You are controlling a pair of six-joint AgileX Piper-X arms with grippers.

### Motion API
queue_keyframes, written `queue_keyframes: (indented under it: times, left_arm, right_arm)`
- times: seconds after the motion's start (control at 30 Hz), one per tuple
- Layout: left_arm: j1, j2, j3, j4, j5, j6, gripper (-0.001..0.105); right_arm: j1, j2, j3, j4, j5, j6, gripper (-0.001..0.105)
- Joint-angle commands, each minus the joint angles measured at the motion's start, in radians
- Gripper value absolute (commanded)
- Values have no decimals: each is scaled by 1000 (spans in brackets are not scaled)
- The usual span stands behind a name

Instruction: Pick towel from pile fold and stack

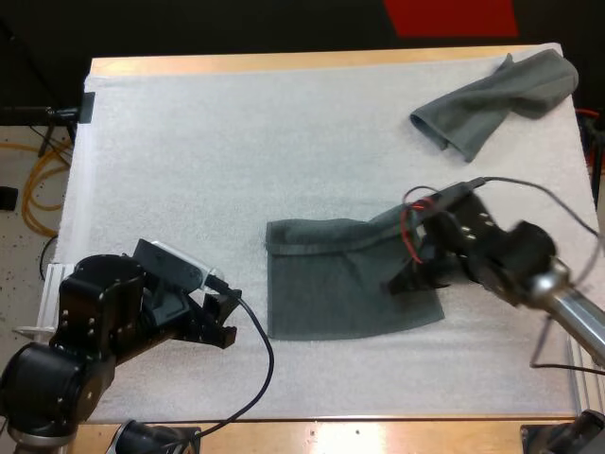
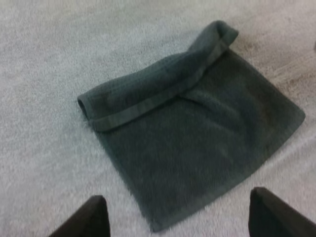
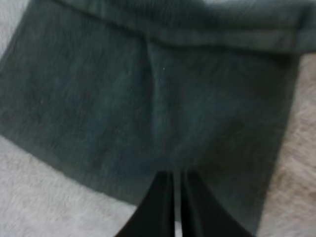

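Roughly at the middle of the white mat (image 1: 236, 161) lies a dark grey-green towel (image 1: 345, 284), spread flat, with its far edge turned over into a thick band that runs from its left corner across to its right. In the left wrist view the same towel (image 2: 197, 128) shows that band as a rolled hem, with one corner standing up a little.

My left claw (image 1: 225, 320) hovers over bare mat just to the left of the towel, near its front left corner. It is released: its two black fingers (image 2: 94, 217) stand wide apart and clear of the cloth, and the towel's near corner lies beyond them.

My right claw (image 1: 397, 284) is over the towel's right side, about midway between the folded band and the near edge. It is clenched: its fingers (image 3: 160, 202) are drawn together with barely a sliver between them, tips well above the towel (image 3: 148, 98). No cloth is nipped there.

A second, crumpled towel (image 1: 496, 99) lies at the far right corner of the mat, well apart from the first. The wooden worktop (image 1: 284, 64) shows as a strip along the far side.
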Motion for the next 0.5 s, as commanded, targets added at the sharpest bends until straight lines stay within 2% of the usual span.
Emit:
queue_keyframes:
  times: [0.0, 0.1, 0.47]
  left_arm:
    - [-7, 0, 1, 3, -10, -7, 59]
    - [-7, 0, 8, 4, -9, -7, 59]
    - [-7, 0, 8, 5, -9, -7, 59]
  right_arm:
    - [2, 19, -13, -4, -21, 6, 0]
    - [2, 114, -56, 13, -35, 5, 0]
    - [-1, 517, -342, 142, -35, -49, 0]
